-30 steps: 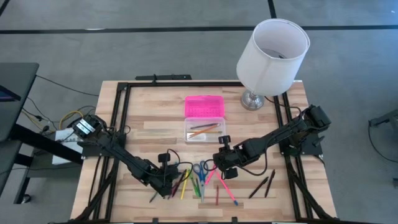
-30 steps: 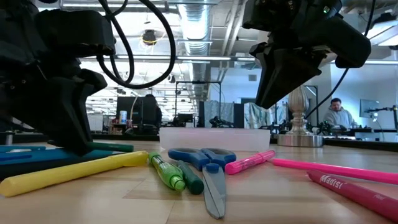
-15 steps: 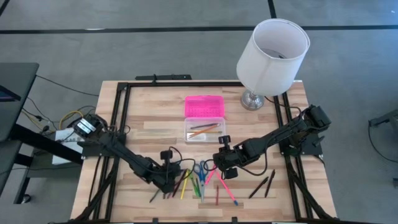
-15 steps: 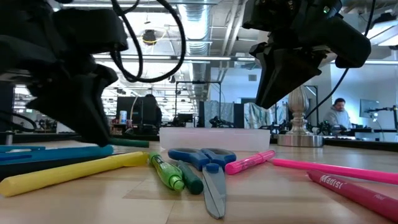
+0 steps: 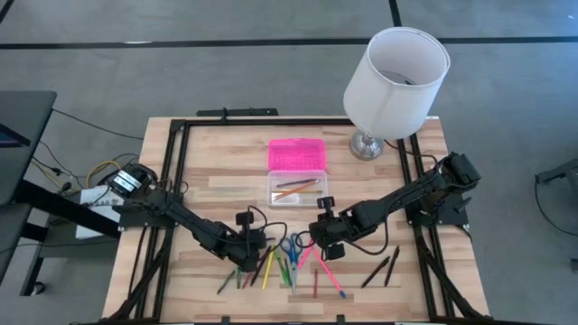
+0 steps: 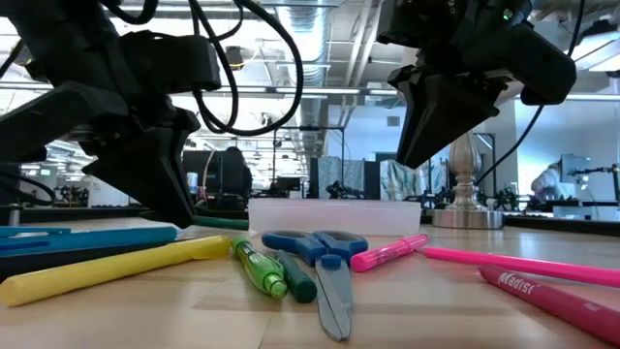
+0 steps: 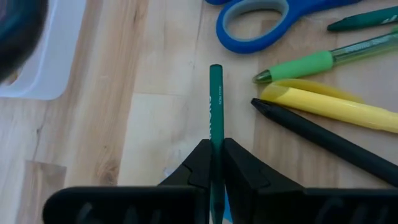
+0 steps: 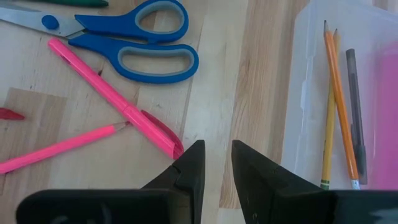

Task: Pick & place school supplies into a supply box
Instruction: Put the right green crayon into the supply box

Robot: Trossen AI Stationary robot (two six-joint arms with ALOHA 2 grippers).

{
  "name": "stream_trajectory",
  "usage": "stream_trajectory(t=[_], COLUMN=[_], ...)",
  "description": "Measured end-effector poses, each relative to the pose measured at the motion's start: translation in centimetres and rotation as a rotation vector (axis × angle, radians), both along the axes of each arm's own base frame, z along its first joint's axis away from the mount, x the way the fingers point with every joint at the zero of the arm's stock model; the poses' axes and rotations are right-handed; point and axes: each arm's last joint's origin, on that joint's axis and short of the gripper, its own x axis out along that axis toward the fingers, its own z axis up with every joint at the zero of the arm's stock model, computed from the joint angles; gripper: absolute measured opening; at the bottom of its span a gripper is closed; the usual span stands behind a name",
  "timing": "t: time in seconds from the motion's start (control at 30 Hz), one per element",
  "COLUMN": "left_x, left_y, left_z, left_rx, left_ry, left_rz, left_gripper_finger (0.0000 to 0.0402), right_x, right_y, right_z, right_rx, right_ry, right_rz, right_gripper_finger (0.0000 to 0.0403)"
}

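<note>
A grey concrete floor (image 5: 181, 54) surrounds the light wooden table (image 5: 226, 185). Beyond it, the low view shows an open workshop with exposed silver ceiling ducts (image 6: 325, 44), bright overhead lights and distant desks.

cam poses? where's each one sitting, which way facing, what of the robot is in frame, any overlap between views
High: overhead, straight down; whole table, both arms, lamp.
Low: table height, level toward the room; both arms drop in from above.
Left wrist: over the left gripper, jaws shut on a green pencil.
Right wrist: over the right gripper, jaws apart, empty; box ahead.
Shared: blue scissors in all four.
</note>
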Motion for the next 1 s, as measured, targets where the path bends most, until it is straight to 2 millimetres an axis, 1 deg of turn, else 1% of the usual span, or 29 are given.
stream_trajectory(t=[0.37,0.63,0.87,1.0], left_x=[0.1,0.8,2.4,3.7], left_y=[0.1,1.4,2.8,3.4], left_z=[0.0,0.1,1.3,2.6], left_rx=[0.016,0.064,0.126,0.165], left_ry=[0.001,-0.008,-0.026,-0.045], left_rz=[-0.008,0.003,-0.009,-0.041], left_gripper_finger=[0.0021,0.0014,0.0014,0.0014], right_x=[0.1,0.1,-0.2,-0.8], right_y=[0.0,0.1,0.6,1.5], right_z=[0.1,0.1,0.0,-0.1], right_rx=[0.005,0.007,0.026,0.034], right_ry=[-0.012,-0.016,-0.015,0.002], right_rz=[0.000,0.000,-0.025,-0.036], right_gripper_finger=[0.0072,0.0072,0.0072,0.0072])
